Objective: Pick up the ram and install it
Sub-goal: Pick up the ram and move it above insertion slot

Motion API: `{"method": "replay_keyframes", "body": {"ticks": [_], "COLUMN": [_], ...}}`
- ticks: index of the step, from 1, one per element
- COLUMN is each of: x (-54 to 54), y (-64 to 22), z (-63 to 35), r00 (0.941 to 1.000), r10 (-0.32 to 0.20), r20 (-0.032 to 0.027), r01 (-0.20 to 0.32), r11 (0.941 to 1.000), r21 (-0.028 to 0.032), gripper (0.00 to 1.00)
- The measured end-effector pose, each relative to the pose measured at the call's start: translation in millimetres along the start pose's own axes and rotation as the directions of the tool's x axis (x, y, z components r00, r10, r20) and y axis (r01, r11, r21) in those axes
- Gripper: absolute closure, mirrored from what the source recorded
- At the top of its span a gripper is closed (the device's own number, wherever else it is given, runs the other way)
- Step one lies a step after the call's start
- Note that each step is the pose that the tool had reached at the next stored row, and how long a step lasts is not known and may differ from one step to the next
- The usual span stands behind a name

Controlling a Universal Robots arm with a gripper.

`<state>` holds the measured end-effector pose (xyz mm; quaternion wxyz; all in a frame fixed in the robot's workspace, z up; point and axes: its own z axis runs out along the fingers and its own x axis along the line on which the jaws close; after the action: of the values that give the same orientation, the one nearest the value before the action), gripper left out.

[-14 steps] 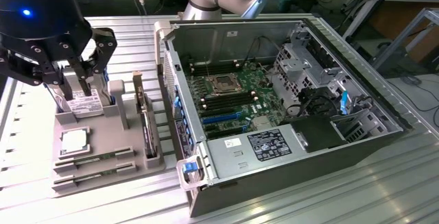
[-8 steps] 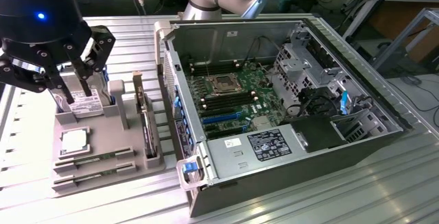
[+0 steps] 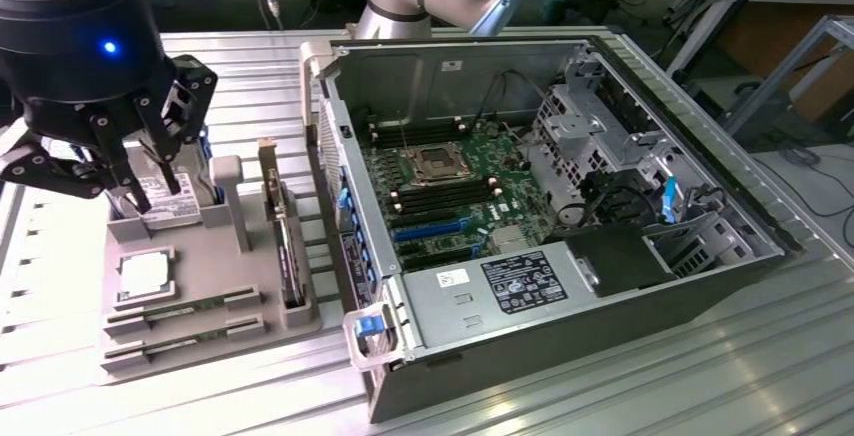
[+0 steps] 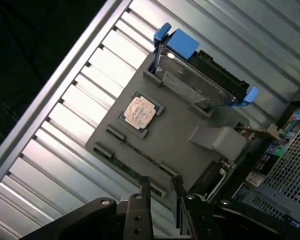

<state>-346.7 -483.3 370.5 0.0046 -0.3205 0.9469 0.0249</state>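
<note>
Hovering over the parts tray, hand spread and empty.
Below, just ahead of the fingertips: ram seated in its tray slot, long axis slanting across the finger gap.

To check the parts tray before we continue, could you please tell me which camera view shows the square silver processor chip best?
The wrist view: it faces the square silver processor chip squarely, whole outline clear in the grey plastic tray. The exterior view shows it obliquely, as a pale patch.
</note>
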Motion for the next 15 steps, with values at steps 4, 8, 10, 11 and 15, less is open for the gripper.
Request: {"method": "replay_keyframes", "body": {"ticks": [4,8,10,11,15], "x": [0.2,0.3,0.5,0.5,0.7], "y": [-0.3,-0.6,-0.8,-0.9,-1.3], "z": [7.2,14.5,19.2,21.7,29.5], "r00": [0.9964,0.9832,0.9696,0.9605,0.9265], "r10": [-0.085,-0.182,-0.245,-0.278,-0.376], "r20": [-0.0036,-0.0076,-0.0100,-0.0114,-0.0148], "r01": [0.085,0.182,0.245,0.278,0.376], "r11": [0.9964,0.9832,0.9696,0.9605,0.9266], "r21": [-0.0023,-0.0053,-0.0074,-0.0087,-0.0125], "gripper": [0.70,0.70,0.70,0.70,0.70]}}
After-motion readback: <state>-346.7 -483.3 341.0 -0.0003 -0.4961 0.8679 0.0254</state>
